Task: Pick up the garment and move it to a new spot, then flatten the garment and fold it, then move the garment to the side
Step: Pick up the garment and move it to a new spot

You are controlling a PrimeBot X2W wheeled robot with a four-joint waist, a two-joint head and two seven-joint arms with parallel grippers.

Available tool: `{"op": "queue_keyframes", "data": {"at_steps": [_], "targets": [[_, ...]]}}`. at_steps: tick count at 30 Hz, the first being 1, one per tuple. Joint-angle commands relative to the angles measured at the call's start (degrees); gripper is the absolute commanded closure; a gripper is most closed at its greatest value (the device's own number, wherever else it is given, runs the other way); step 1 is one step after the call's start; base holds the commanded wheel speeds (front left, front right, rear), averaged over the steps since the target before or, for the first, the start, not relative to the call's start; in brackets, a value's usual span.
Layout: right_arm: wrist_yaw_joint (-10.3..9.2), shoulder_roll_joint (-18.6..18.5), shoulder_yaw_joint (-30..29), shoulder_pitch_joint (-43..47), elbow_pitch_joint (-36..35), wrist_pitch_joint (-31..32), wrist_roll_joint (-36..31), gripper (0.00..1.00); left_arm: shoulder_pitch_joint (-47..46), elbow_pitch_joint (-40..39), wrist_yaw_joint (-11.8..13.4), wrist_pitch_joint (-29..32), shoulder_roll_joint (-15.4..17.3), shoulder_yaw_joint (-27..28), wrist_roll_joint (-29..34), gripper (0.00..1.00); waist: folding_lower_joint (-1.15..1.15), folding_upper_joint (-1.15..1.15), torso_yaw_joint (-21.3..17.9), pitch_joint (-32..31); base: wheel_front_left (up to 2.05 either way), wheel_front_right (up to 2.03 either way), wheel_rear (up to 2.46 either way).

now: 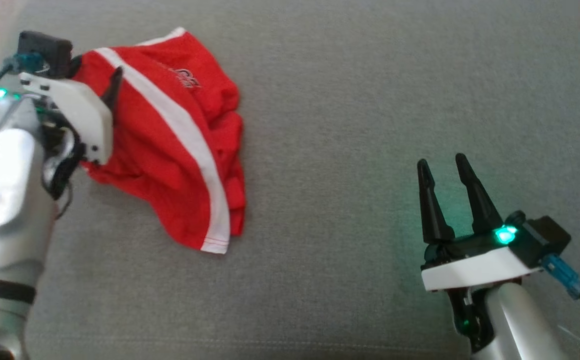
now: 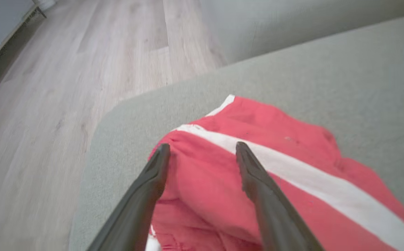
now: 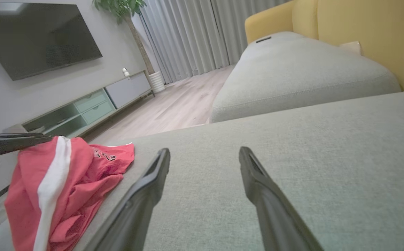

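1. Nearest item: the silver metal forearm (image 1: 5,200) of the left arm, at 8 o'clock in the head view. It ends in the left gripper (image 2: 203,146).
2. Left gripper state: released. Its two long dark fingers stand spread on either side of a raised fold at the cloth's edge, and nothing is clamped. Whether the tips touch the fabric cannot be told.
3. Task item: the crumpled red fabric garment with a white stripe (image 1: 170,150) lies at 10 o'clock in the head view, on the grey woven sofa cushion (image 1: 350,100). In the left wrist view it sits near the cushion's edge, with pale wooden floor (image 2: 48,87) beyond.
4. Right gripper (image 1: 442,160): at 4 o'clock, released and empty, over bare cushion well apart from the garment.
5. Progress (judgement): early stage. The garment is bunched, neither flattened nor folded. The grasp for the first pick-up is not yet made, so relocating, flattening, folding and the final move aside all remain.
6. Count: one garment; two grippers; two fingers on each; one cushion in use.
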Motion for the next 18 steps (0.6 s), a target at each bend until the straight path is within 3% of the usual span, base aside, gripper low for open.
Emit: {"op": "queue_keyframes", "data": {"at_steps": [1, 9, 10, 18], "targets": [[-0.04, -0.28, 1.55, -1.91, -1.85, -0.52, 0.32, 0.0, -3.52, -0.22, 0.09, 0.84, 4.19, 0.84, -0.09, 0.0, -0.02, 0.0, -2.05, 1.91, 0.0, 0.0, 0.0], [-0.04, -0.28, 1.46, -2.54, -1.38, -0.52, 0.54, 0.0, -7.1, 7.87, 0.08, 2.97, 6.08, -1.99, -1.67, 0.0, -0.02, 0.0, -3.47, 2.68, 0.0, 0.0, 0.0], [-0.04, -0.28, 1.4, -2.6, -1.21, -0.52, 0.57, 0.0, -7.39, 8.76, 0.08, 2.69, 6.13, -3.05, -2.6, 1.0, -0.02, 0.0, -3.54, 2.56, 0.0, 0.0, 0.0], [-0.04, -0.28, 1.36, -2.41, -0.29, -0.52, 0.85, 0.0, -10.0, 8.23, 0.64, -9.52, 6.17, -3.25, -3.8, 1.0, -0.02, 0.0, -3.28, 0.22, 0.0, 0.0, 0.0]]}}
